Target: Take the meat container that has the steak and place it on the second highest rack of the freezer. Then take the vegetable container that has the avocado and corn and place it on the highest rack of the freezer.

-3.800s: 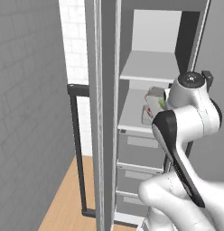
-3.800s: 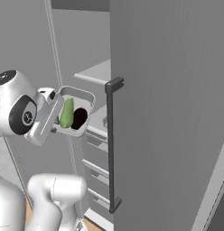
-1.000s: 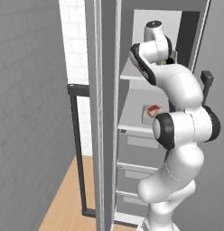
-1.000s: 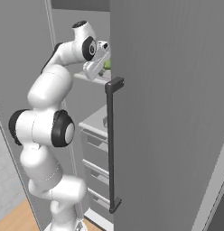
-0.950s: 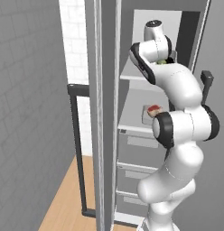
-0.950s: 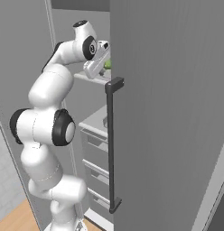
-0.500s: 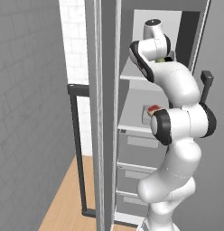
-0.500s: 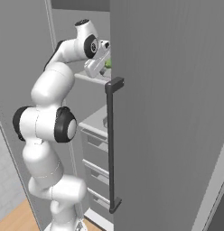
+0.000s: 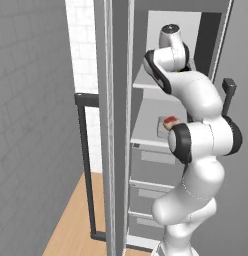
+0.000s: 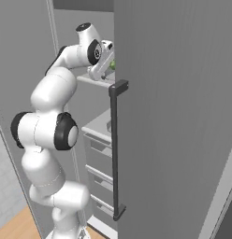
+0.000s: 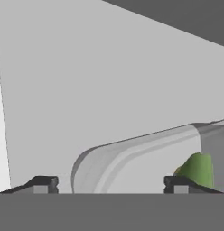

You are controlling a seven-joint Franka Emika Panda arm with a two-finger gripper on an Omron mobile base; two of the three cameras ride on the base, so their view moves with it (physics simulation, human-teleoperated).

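The light is flat and even, with no visible lamp and no glare. Shading is soft: the freezer (image 9: 161, 130) is darker on its right inner side wall, and a dim band lies under the upper shelf (image 9: 146, 82). The white arm (image 9: 201, 140) shows gentle grey shading on its rounded undersides, without sharp highlights. Edges in both base views look slightly soft and jagged, as in a low-resolution render. The hand view is smooth and blurry up close; the tray (image 11: 136, 153) rim has fuzzy edges, with a dark patch along the top.
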